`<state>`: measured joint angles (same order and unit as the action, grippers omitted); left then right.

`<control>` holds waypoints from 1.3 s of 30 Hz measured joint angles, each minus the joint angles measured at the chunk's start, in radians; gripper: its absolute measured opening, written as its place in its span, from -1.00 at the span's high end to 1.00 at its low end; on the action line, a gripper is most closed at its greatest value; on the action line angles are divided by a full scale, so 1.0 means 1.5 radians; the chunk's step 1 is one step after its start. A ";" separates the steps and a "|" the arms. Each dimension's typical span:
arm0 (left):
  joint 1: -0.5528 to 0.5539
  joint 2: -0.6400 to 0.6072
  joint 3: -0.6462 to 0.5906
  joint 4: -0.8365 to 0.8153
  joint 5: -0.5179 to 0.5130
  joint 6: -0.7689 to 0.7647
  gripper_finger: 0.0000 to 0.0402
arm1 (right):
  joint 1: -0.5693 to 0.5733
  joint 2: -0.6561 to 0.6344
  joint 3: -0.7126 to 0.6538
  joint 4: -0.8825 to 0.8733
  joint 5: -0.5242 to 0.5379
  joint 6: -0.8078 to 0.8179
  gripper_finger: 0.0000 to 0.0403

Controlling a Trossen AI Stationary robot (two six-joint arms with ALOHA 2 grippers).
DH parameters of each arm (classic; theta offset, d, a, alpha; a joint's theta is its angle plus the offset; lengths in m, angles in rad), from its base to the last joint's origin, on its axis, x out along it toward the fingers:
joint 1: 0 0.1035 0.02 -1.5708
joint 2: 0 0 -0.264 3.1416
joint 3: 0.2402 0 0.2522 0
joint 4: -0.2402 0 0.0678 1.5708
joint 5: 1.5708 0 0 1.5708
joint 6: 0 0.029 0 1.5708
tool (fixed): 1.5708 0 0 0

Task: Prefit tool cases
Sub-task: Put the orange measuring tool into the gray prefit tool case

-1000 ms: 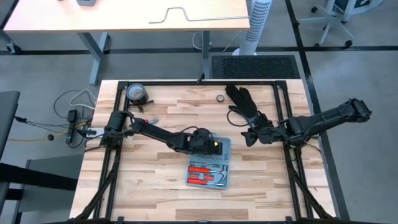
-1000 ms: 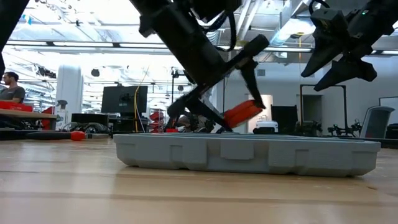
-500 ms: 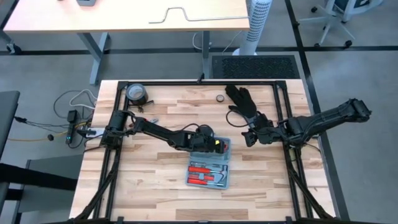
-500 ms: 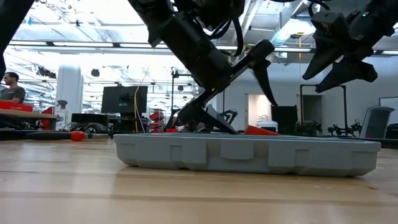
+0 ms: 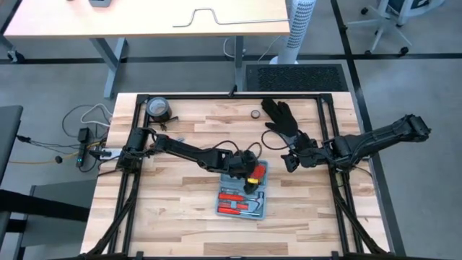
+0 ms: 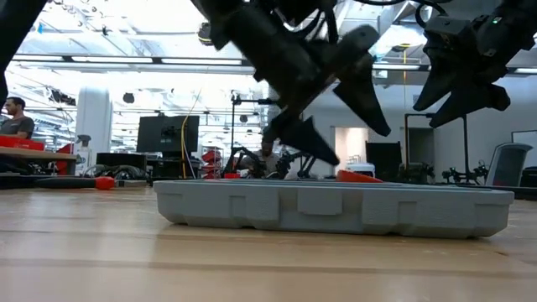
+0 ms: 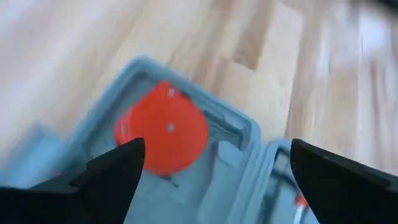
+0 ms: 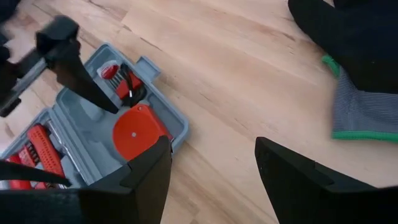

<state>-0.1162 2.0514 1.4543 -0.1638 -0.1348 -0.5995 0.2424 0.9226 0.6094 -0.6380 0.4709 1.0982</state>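
Left wrist view is motion-blurred: I can make out the tool case [image 7: 186, 155] and a round red part [image 7: 161, 129] inside, no recess detail. Case runs off the frame at 6 o'clock. Right wrist view: black glove [image 8: 357, 56] is cut off at 3 o'clock; the red tools [image 8: 38, 144] run off at 9. Low view: case wall [image 6: 336, 211] hides nearly all contents. High view: left gripper [image 5: 250, 172] covers part of the case's far half; small round object [image 5: 255, 113] too small to identify.
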 joint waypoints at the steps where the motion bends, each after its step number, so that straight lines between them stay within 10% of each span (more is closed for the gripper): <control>1: 0.000 0.000 0.015 -0.022 0.002 0.066 -0.91 | 0.000 0.000 0.000 -0.001 0.000 0.000 -0.19; 11: 0.012 0.002 0.090 -0.157 0.001 0.565 -0.90 | 0.000 0.000 0.000 -0.012 0.000 -0.004 -0.19; 23: 0.065 0.016 0.091 -0.168 0.137 0.550 -0.90 | -0.001 0.000 0.000 -0.013 0.000 -0.004 -0.19; 39: 0.053 0.183 0.343 -0.359 0.084 0.568 -0.74 | -0.006 0.000 0.000 -0.022 0.000 0.014 -0.19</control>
<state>-0.0360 2.3252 1.9682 -0.7023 -0.0088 0.2519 0.2340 0.9226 0.6098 -0.6705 0.4706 1.1191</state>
